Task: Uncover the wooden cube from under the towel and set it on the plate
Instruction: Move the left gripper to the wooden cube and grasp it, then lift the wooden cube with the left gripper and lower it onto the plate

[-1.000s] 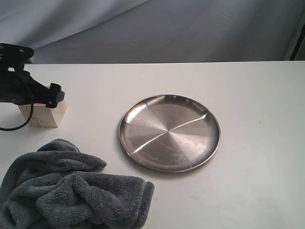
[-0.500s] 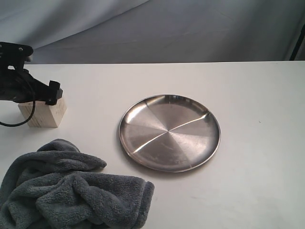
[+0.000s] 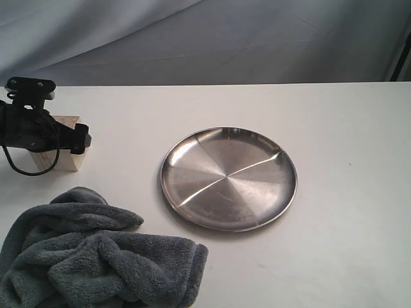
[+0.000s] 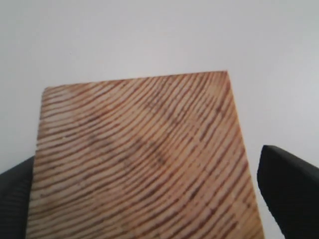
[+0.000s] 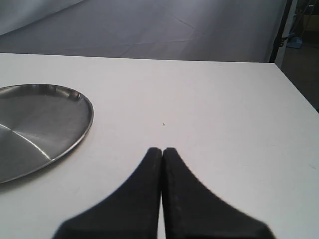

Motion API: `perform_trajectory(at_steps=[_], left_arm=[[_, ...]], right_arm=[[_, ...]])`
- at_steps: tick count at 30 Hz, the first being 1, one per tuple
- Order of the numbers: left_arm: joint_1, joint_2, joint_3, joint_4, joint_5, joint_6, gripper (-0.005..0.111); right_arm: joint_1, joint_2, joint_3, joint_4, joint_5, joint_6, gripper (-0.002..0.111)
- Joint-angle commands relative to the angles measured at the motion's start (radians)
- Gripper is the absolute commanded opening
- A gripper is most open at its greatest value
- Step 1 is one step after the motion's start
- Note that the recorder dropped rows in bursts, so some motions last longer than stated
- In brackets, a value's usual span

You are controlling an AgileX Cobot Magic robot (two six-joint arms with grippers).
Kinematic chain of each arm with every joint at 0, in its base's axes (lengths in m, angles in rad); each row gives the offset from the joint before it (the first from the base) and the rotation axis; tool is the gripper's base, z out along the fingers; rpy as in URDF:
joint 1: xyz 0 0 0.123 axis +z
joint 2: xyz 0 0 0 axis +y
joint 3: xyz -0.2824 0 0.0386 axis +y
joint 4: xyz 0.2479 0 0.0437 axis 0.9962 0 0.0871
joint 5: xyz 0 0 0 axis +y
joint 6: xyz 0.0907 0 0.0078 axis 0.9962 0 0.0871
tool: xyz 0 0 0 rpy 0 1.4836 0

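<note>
A white worktop [image 3: 347, 128] before a grey cloth backdrop [image 3: 257, 38] carries one plate [image 3: 228, 176], one crumpled towel [image 3: 96, 263] cut off by the frame edge, and one wooden cube [image 3: 64, 162], lying uncovered well apart from the plate. We see the left gripper [image 4: 147, 194] spread wide astride the cube, partly hiding it; the right gripper [image 5: 162, 149] is pressed closed on nothing.

My exterior camera looks down slantwise across the bench [image 3: 347, 212] toward the backdrop [image 3: 257, 38]. The left wrist camera sits very close over the wooden cube [image 4: 139, 159]; the right is held fairly high, sharing the plate [image 5: 35, 124] with the exterior.
</note>
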Motion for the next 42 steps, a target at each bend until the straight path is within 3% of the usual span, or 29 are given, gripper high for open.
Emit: perform_trajectory(at_steps=[1, 5, 13, 21, 29, 36, 40, 42], left_arm=[[-0.001, 0.008, -0.006, -0.009, -0.006, -0.015, 0.101], [-0.001, 0.008, -0.006, -0.009, -0.021, -0.018, 0.076], [-0.001, 0.009, -0.006, -0.009, 0.014, -0.016, 0.001], [-0.001, -0.052, -0.003, -0.002, 0.019, -0.011, 0.000], [-0.005, -0.215, 0.031, -0.002, 0.123, -0.009, 0.000], [-0.010, -0.345, 0.092, -0.002, 0.333, 0.035, 0.000], [-0.082, -0.383, 0.094, 0.028, 0.360, 0.045, 0.000], [-0.149, -0.388, 0.094, 0.073, 0.360, 0.046, 0.000]], right_arm=[[0.001, -0.003, 0.003, 0.005, -0.013, -0.001, 0.000], [0.001, -0.003, 0.003, 0.005, -0.013, -0.001, 0.000], [0.001, -0.003, 0.003, 0.005, -0.013, -0.001, 0.000], [0.001, -0.003, 0.003, 0.005, -0.013, -0.001, 0.000], [0.001, -0.003, 0.003, 0.005, -0.013, -0.001, 0.000], [0.001, -0.003, 0.003, 0.005, -0.013, -0.001, 0.000], [0.001, -0.003, 0.003, 0.005, -0.013, -0.001, 0.000], [0.001, -0.003, 0.003, 0.005, -0.013, -0.001, 0.000]])
